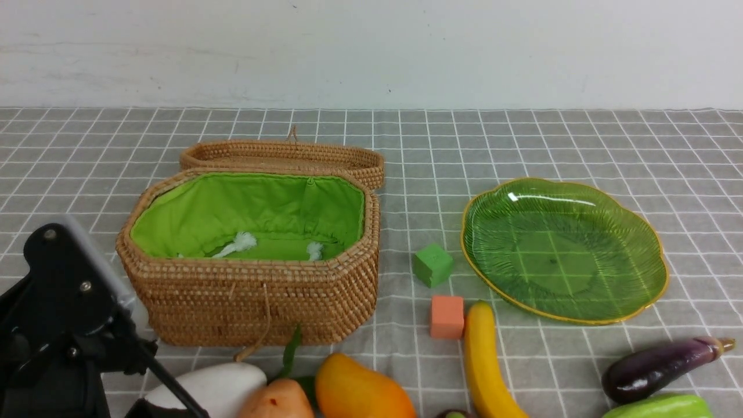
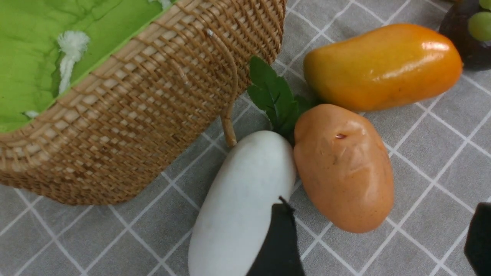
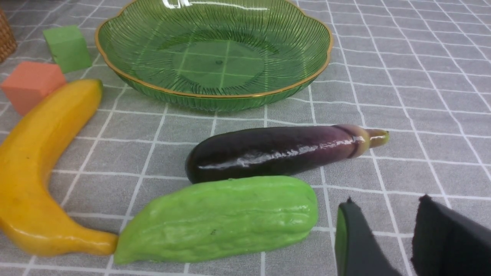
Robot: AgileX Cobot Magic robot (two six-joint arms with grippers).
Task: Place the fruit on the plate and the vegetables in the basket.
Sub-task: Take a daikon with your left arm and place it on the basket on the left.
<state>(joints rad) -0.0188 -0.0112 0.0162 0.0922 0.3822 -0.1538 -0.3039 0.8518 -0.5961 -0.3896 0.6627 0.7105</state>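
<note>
Fruit & veg are all found on the checked cloth (image 1: 522, 145), none sorted yet. L gripper (image 2: 381, 203): jaws spread wide, nothing gripped, the potato (image 2: 345, 168) framed between them, one finger over the radish (image 2: 241, 203). Mango (image 2: 383, 65) is seen just past the potato, mangosteen (image 2: 468, 34) beyond it, basket (image 1: 261, 302) w/ lid open beside the radish. R gripper (image 3: 387, 199): jaws part open, nothing held. Gourd (image 3: 218, 218) & eggplant (image 3: 276, 151) are laid alongside each other just ahead, banana (image 3: 38, 165) at the gourd's tip, plate (image 3: 215, 57) behind.
</note>
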